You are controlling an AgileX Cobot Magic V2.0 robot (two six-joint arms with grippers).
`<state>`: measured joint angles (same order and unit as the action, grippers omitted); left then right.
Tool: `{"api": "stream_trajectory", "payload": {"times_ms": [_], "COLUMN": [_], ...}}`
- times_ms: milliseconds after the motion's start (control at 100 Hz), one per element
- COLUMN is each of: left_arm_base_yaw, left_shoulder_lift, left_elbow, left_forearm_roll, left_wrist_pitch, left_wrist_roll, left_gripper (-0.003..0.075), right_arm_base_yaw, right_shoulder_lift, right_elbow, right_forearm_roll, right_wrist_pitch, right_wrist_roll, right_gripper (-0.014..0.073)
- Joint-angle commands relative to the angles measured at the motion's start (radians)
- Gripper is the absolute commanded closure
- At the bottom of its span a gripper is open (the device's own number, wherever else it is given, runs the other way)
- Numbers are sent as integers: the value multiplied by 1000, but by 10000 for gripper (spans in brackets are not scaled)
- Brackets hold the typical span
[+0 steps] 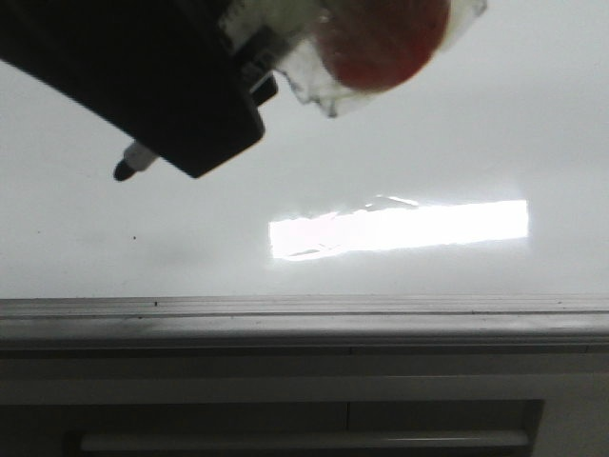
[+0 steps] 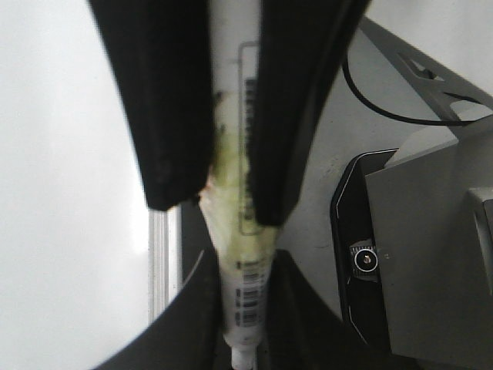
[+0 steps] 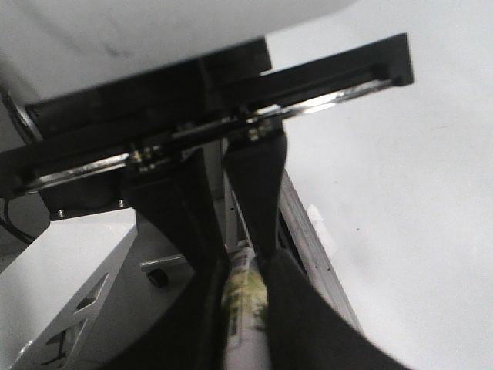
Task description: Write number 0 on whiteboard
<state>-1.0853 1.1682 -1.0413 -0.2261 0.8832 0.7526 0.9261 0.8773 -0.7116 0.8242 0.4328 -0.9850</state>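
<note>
The whiteboard fills most of the front view, with its grey ridged frame along the near edge. I see no marker line of a number 0 on it, only a tiny dark speck. A white pen with a barcode and yellowish tape is gripped by both grippers. My left gripper is shut on its lower end. My right gripper is shut on it too, its fingers closing from the opposite side. In the front view the pen's black tip sticks out of a black gripper body above the board's left part.
A bright rectangular glare patch lies on the board. A red round thing wrapped in clear tape hangs at the top. A grey cabinet front with a handle lies below the frame. Grey metal brackets and a black cable stand beside the board.
</note>
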Motion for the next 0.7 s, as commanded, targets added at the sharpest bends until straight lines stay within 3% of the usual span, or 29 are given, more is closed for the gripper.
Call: {"api": "stream_trajectory", "payload": {"times_ms": [0, 200, 300, 440, 490, 590, 690], "left_arm_base_yaw": [-5, -5, -5, 1, 3, 9, 31], "left_shoulder_lift": [-25, -41, -75, -164, -212, -317, -448], "left_elbow": [-31, -31, -31, -31, -29, 2, 73], "left_forearm_roll": [-25, -27, -29, -29, -25, -20, 19], "left_wrist_pitch": [-61, -105, -105, -105, -112, -155, -249], "left_wrist_roll": [21, -85, -141, -236, -260, -302, -422], "left_gripper": [740, 713, 598, 374, 332, 332, 399], "right_arm_base_yaw": [3, 2, -22, -74, -95, -132, -168], "right_shoulder_lift": [1, 1, -9, -56, -79, -133, -197], "right_elbow": [-35, -35, -35, -28, -21, 14, 72], "right_forearm_roll": [44, 5, -17, -41, -50, -62, -81], "right_wrist_pitch": [-14, -10, -8, -6, -6, -6, -18], "right_wrist_roll": [-1, -1, -1, -1, -1, -1, -1], "right_gripper": [667, 664, 657, 657, 657, 657, 657]}}
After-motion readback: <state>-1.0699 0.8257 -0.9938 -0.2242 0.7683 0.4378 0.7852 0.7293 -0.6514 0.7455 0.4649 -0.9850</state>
